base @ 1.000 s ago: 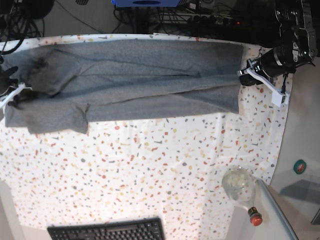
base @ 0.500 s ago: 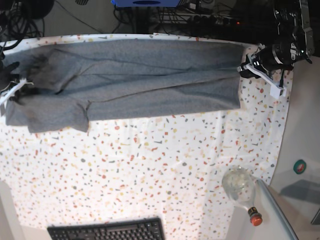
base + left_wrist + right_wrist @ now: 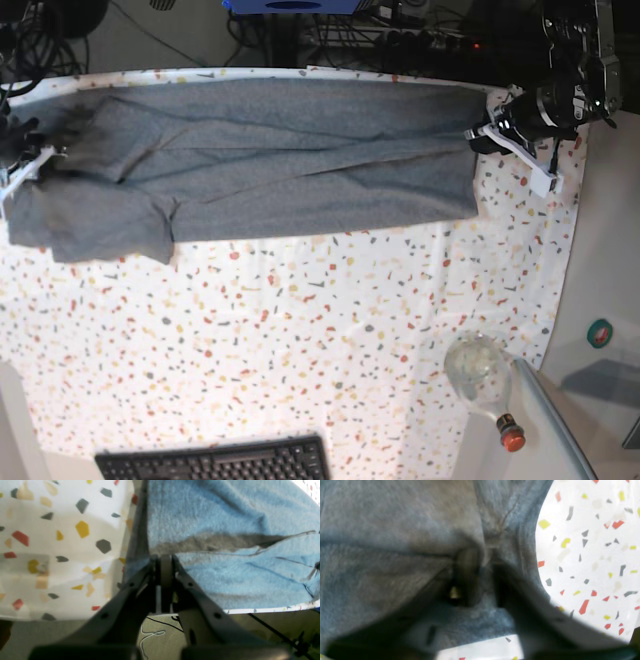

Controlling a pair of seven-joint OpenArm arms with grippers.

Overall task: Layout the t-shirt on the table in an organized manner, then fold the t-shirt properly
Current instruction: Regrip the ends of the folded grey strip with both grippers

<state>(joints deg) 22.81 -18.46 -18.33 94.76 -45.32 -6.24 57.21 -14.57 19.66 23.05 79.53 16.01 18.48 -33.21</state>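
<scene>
The worktop (image 3: 300,330) is a broad white cloth flecked with red, yellow and grey chips. Along its far edge lies the t-shirt (image 3: 270,160), a long band of soft heather-grey cotton with shallow creases, a sleeve drooping nearer at the left. At the right end the left claw (image 3: 163,562) is pressed together on the shirt's edge. The right claw (image 3: 480,577), at the left end, is blurred and half buried in fabric; its jaws seem slightly apart, but I cannot tell.
</scene>
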